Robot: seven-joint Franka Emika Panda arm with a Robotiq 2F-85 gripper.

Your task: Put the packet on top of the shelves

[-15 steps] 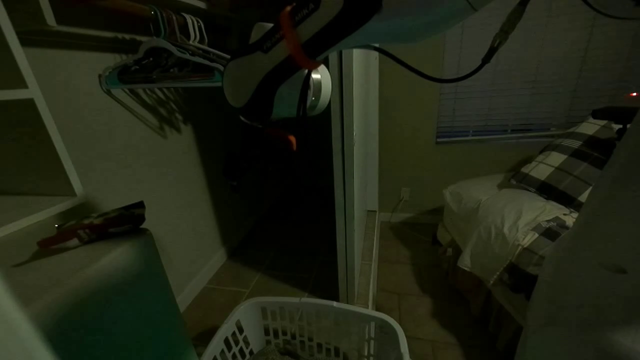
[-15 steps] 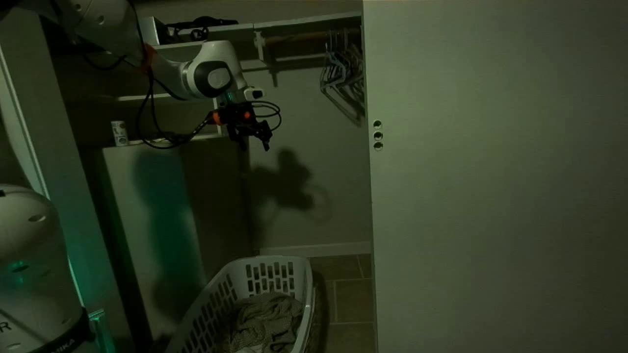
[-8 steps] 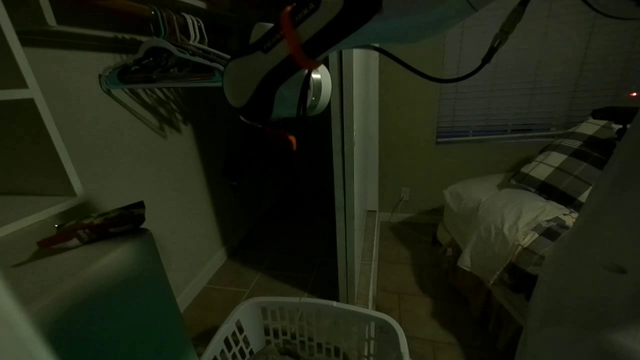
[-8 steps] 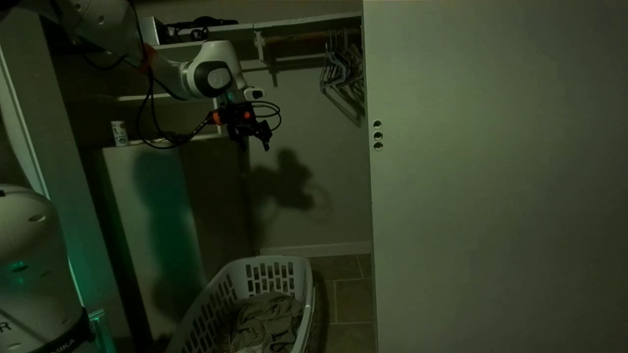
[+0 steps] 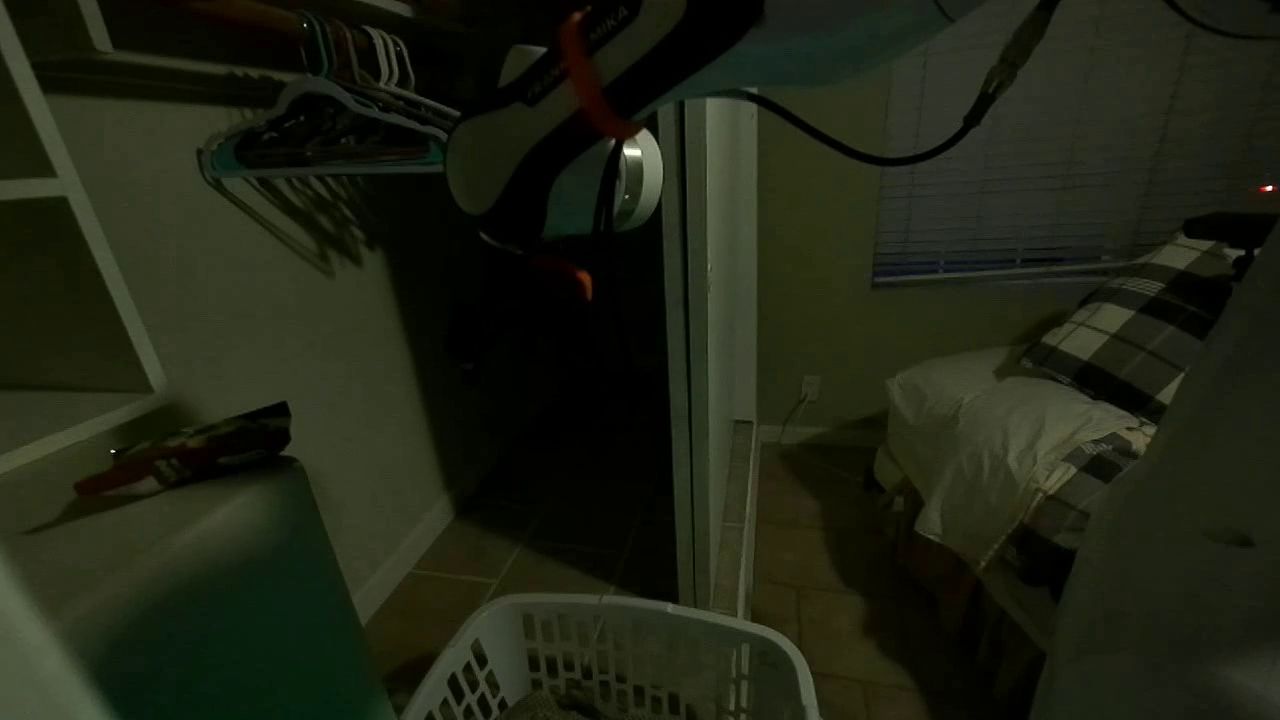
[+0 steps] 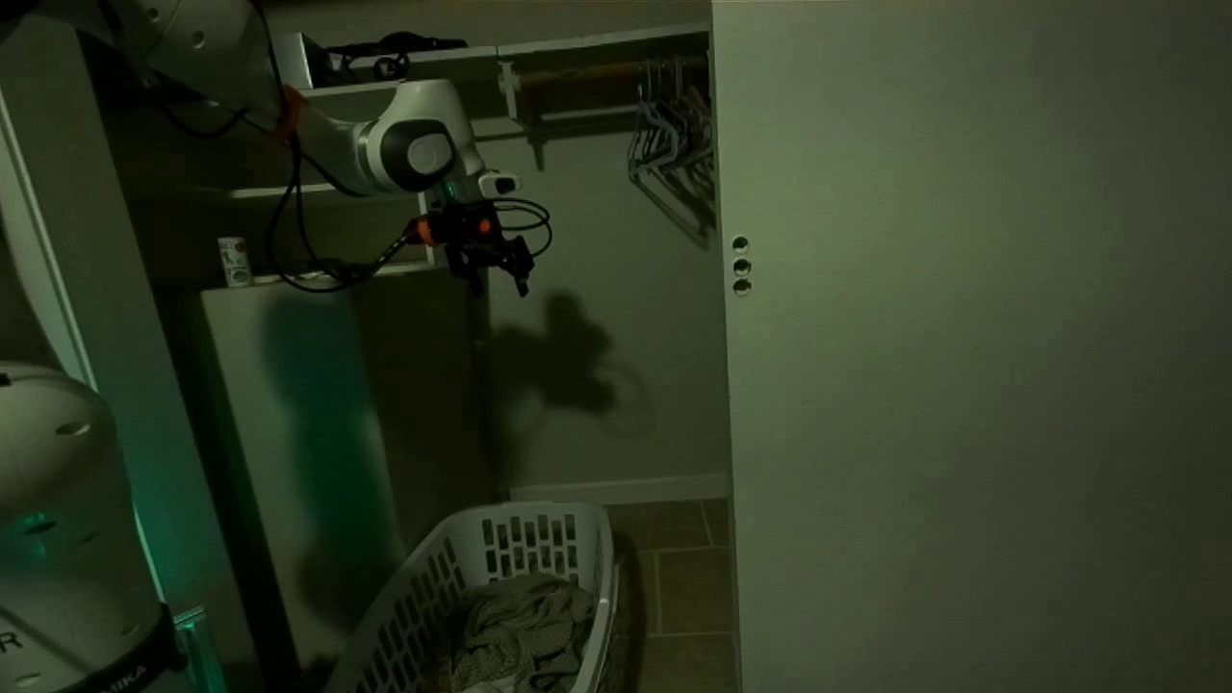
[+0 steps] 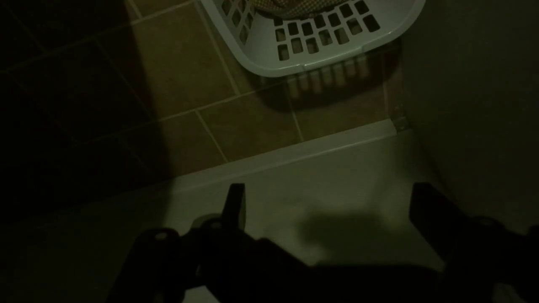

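- My gripper [image 7: 329,185] hung with its jaws spread wide and nothing between them.
- The packet [image 5: 195,452] lay on the flat top of the white cabinet [image 5: 240,600], close to an edge and near the shelves [image 5: 115,290]; my wrist view did not show it.
- I judged that no step was done: reaching, grasping, lifting and setting it on top of the shelves were all left.

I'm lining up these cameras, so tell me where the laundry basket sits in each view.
In an exterior view: laundry basket at bottom centre, cut off by the lower edge.
In an exterior view: laundry basket at the bottom, left of centre, cut off.
Wrist view: laundry basket at the top, right of centre.
Shared landmark: tiled floor beside it.
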